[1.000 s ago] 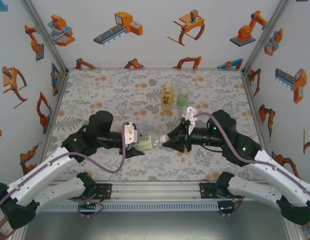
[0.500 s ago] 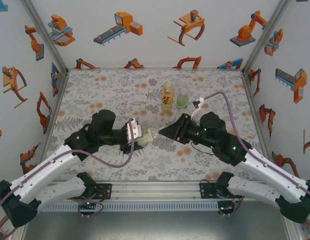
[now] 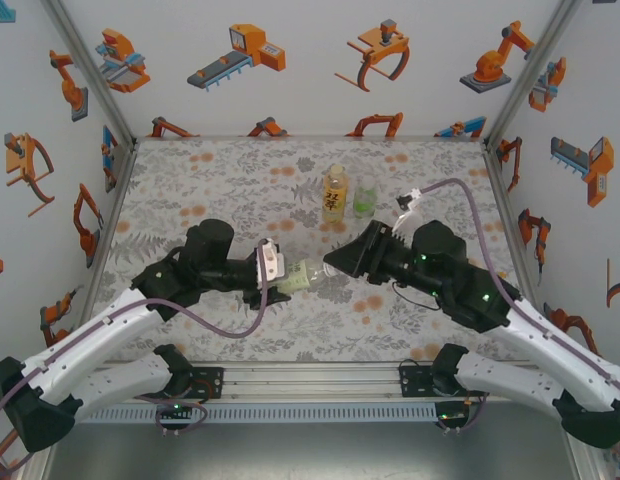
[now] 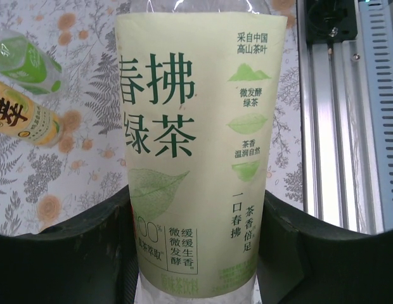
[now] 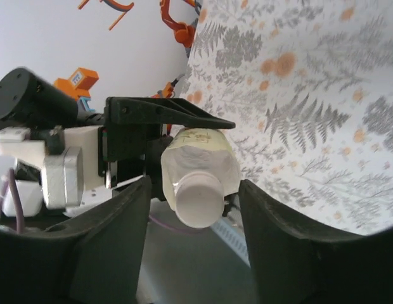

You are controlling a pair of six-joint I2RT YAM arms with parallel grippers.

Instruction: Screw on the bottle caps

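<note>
Left gripper (image 3: 282,274) is pinching the green tea bottle (image 4: 196,145) near its base end. The jaws are pressing on both sides of the pale green label. The bottle is lying roughly horizontal over the floral table (image 3: 210,180), just left of centre, with its neck pointing right toward the other arm. Can't tell whether it's touching the cloth.

A white cap (image 5: 198,201) is sitting on the neck; can't tell how far down it's threaded.

Right gripper (image 3: 333,264) is facing the left one nose to nose, jaws spread. One jaw is sitting on each side of the cap, and the right wrist view is showing a gap on both sides. It's not gripping anything.

Yellow-orange bottle (image 3: 334,193) is standing upright toward the far side, about centre. Clear green-label bottle (image 3: 365,196) is standing just to its right, shorter. Can't tell whether those two are touching. Both are well apart from the grippers.

Aluminium rail (image 4: 348,126) is running along the near table edge.
</note>
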